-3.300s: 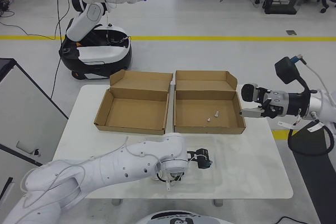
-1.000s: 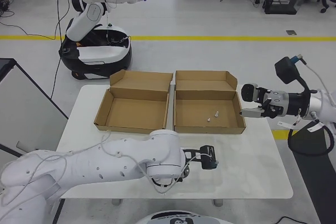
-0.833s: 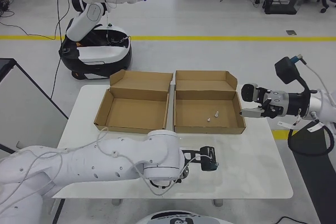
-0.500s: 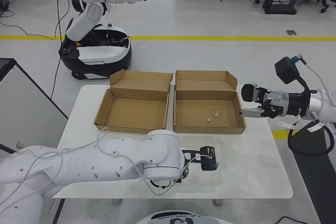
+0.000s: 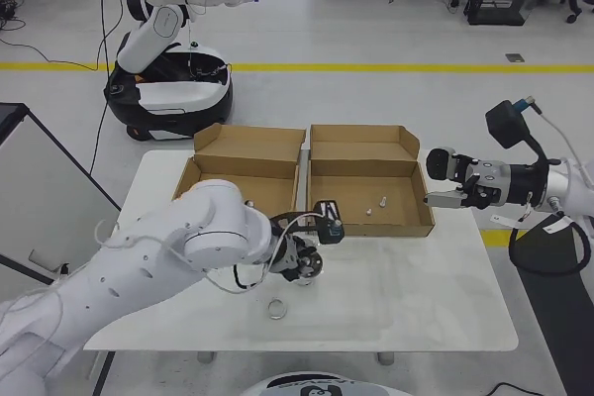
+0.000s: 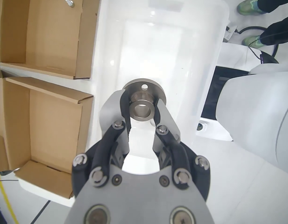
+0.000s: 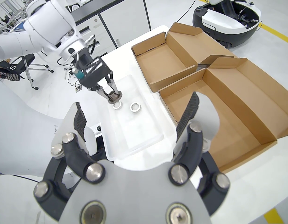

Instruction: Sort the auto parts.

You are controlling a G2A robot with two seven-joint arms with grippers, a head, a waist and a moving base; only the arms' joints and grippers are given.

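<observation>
My left gripper (image 6: 141, 108) is shut on a flanged metal bushing (image 6: 144, 89), held a little above a clear plastic tray (image 6: 204, 47). From above, this gripper (image 5: 307, 263) hangs over the table's middle, just in front of the two cardboard boxes. Two metal rings (image 7: 117, 105) (image 7: 135, 107) lie in the tray under it; one ring (image 5: 276, 310) shows from above. Two bolts (image 5: 369, 210) (image 5: 382, 201) lie in the right box (image 5: 422, 198). My right gripper (image 7: 134, 110) stands open with nothing in it, in the air beside the table's right edge (image 5: 431, 183).
The left box (image 5: 240, 228) holds nothing I can see. Both boxes have raised flaps at the back. A grey cabinet (image 5: 20, 188) stands left of the table and another robot base (image 5: 173, 94) behind it. A person's shoes (image 6: 249, 8) are on the floor by the table.
My left arm has swung its gripper from the table's front toward the middle, nearer the boxes. A ring it covered now shows on the table. The right arm has not moved.
</observation>
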